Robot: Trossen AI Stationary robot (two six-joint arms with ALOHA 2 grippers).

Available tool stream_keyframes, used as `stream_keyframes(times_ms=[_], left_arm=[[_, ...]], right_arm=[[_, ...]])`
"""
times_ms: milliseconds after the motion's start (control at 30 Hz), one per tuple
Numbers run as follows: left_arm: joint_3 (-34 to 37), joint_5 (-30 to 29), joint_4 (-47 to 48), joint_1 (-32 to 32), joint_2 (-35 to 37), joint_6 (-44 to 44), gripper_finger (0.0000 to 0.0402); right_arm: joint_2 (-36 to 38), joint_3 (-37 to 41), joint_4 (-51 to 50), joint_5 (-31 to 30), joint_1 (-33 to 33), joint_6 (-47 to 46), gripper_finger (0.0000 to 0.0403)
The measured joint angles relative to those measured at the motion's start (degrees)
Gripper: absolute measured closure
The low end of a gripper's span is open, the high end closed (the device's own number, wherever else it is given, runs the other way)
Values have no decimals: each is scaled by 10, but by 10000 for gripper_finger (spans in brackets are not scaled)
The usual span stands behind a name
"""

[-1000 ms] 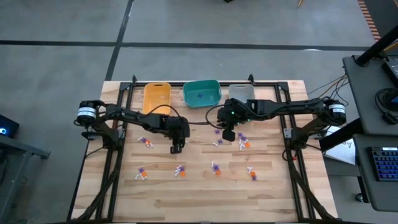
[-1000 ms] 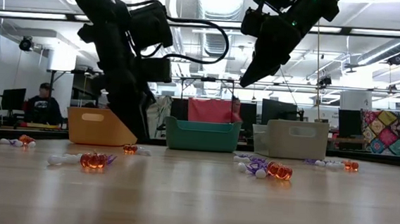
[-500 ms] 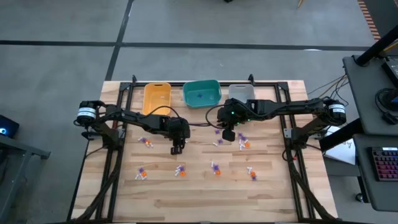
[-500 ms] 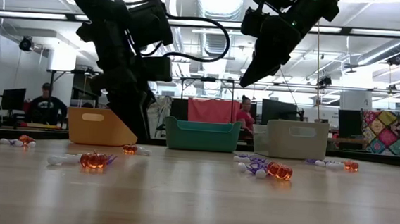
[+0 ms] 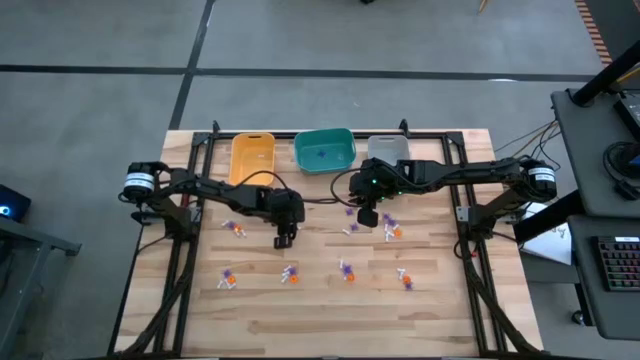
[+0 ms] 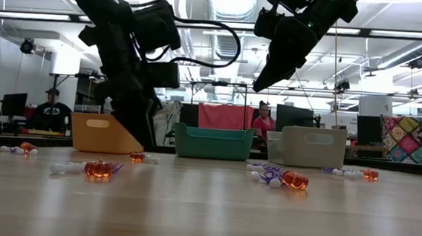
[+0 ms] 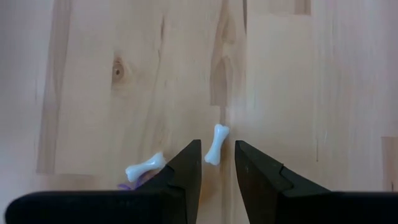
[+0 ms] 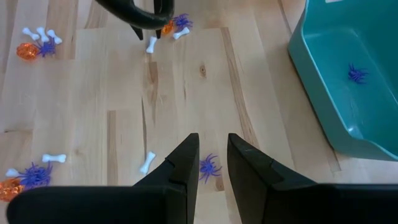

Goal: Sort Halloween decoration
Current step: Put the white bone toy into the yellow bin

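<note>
Halloween decoration (image 5: 348,269): tiny orange, purple and white trinkets lying scattered on the wooden table (image 5: 330,315), unchanged from a second ago. One white bone (image 7: 216,144) is sitting just ahead of the left gripper (image 7: 217,157), framed by its tips, fingers narrowly parted, pinching nothing; this gripper has stayed still. A purple spider (image 8: 210,167) is lying just beyond the right gripper (image 8: 211,148), fingers slightly apart and empty, holding its place. Another spider is lying inside the teal bin (image 8: 323,87).
</note>
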State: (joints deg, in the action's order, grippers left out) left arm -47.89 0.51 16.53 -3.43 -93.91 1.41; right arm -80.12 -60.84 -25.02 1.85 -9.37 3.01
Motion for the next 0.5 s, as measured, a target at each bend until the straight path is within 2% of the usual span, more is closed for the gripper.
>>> stream_keyframes(times_ms=[267, 500], left_arm=[[1, 0, -7, 0, -6, 0, 322], [-2, 0, -23, 1, -46, 0, 322]], right_arm=[[0, 0, 0, 0, 0, 0, 330], [0, 0, 0, -1, 0, 0, 330]])
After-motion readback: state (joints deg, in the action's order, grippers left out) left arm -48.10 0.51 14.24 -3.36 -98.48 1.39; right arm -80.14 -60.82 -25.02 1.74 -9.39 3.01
